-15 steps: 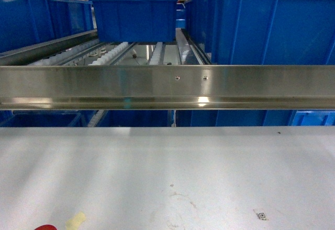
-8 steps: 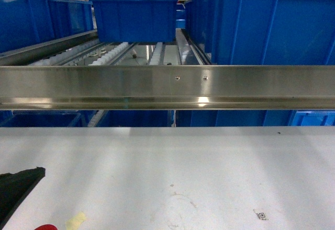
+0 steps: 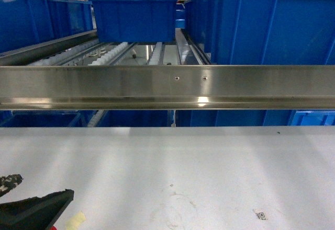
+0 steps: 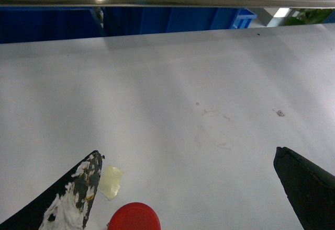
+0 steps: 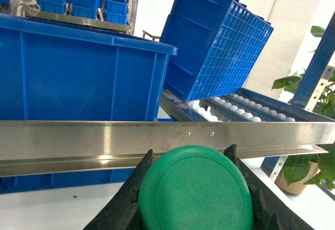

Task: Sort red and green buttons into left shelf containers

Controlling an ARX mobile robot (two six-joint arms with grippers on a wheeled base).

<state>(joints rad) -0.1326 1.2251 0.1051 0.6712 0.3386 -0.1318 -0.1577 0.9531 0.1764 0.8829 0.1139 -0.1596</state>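
The red button lies on the white table, its round cap cut by the lower edge of the left wrist view. My left gripper stands open above it, one paint-flecked finger to its left and the other far to the right. In the head view the left gripper shows at the bottom left and hides the red button. My right gripper is shut on the green button, whose round cap fills the gap between the fingers. Blue left shelf containers stand at the upper left.
A steel rail crosses in front of the roller shelf. A blue bin sits mid-shelf and a large one at the right. A yellowish scrap lies beside the red button. A tilted blue crate rests on rollers.
My left gripper has come into the head view from the bottom left and moved right. It now covers the red cap that showed at the lower edge.
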